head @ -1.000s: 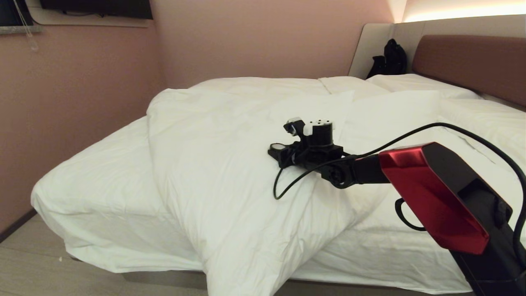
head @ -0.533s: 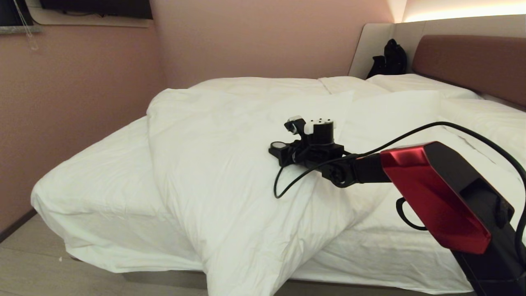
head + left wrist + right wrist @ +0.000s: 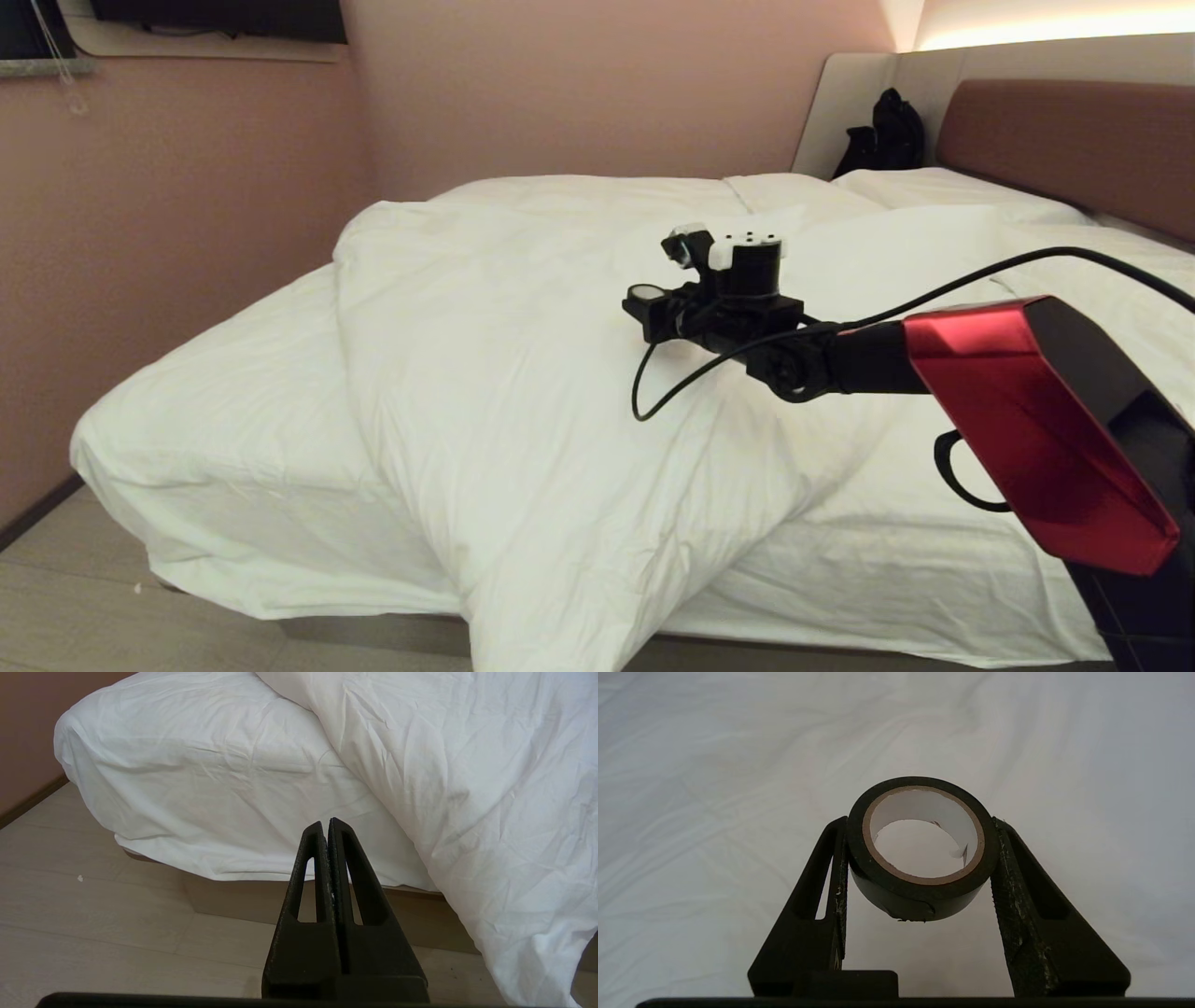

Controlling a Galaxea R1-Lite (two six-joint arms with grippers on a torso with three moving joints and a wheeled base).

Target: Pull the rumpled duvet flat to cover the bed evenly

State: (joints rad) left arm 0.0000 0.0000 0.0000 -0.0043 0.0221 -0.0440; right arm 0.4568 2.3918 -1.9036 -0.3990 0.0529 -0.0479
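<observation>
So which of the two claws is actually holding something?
The right gripper: its fingers clamp a black tape roll above the duvet. The left gripper is shut on nothing, down by the bed corner.

We see a black backpack (image 3: 887, 131) propped in the far corner against the grey wall panel (image 3: 840, 103). Pink walls (image 3: 560, 84) enclose the room above pale wood-look flooring (image 3: 65, 607). A roll of black tape (image 3: 922, 849) with a brown cardboard core hangs above white fabric.
</observation>
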